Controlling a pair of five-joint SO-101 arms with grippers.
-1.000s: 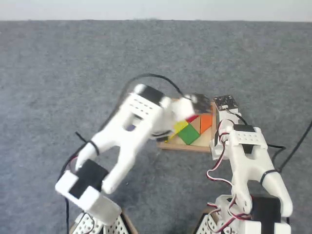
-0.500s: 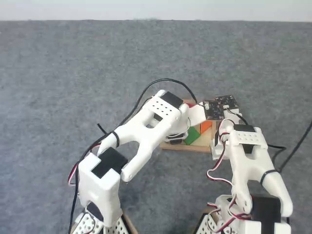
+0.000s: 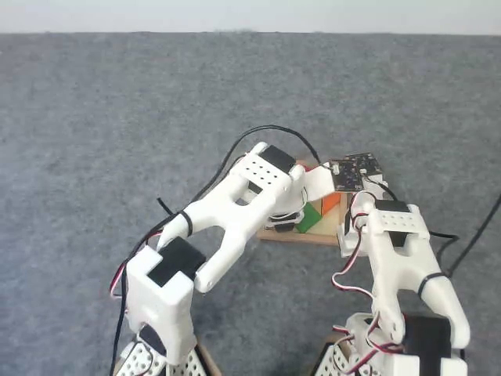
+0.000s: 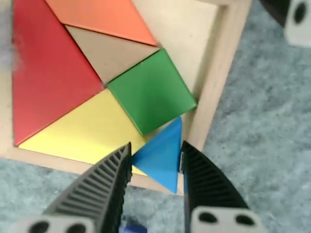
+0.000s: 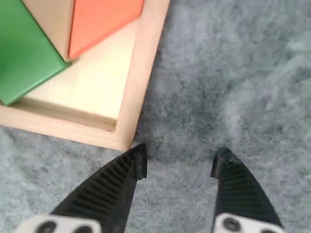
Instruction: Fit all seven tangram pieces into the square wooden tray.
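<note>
Between the left fingers (image 4: 124,162) sits a blue triangle (image 4: 163,155), pinched from both sides with the fingers drawn in only as far as its width allows. It hangs over one corner of the tray (image 4: 218,73), with one point over the wooden rim and another overlapping the edge of the green square (image 4: 150,92) and the yellow triangle (image 4: 87,131); whether it rests on them or is lifted just clear I cannot tell. Beyond it, five pieces lie flat in the tray: the yellow triangle along the near rim, a large red triangle (image 4: 48,73) beside it, a tan triangle (image 4: 109,56) wedged between red and green, and an orange parallelogram (image 4: 104,17) farther in. A bare strip of tray floor (image 4: 187,29) shows between the orange piece and the rim. The right fingers (image 5: 133,162) are partly open and hold nothing; they hang over the grey bench (image 5: 218,73) just outside another corner of the tray, one tip close to the rim. From above, the left arm (image 3: 235,211) stretches across the tray, and the right arm (image 3: 399,251) stands just beside it.
</note>
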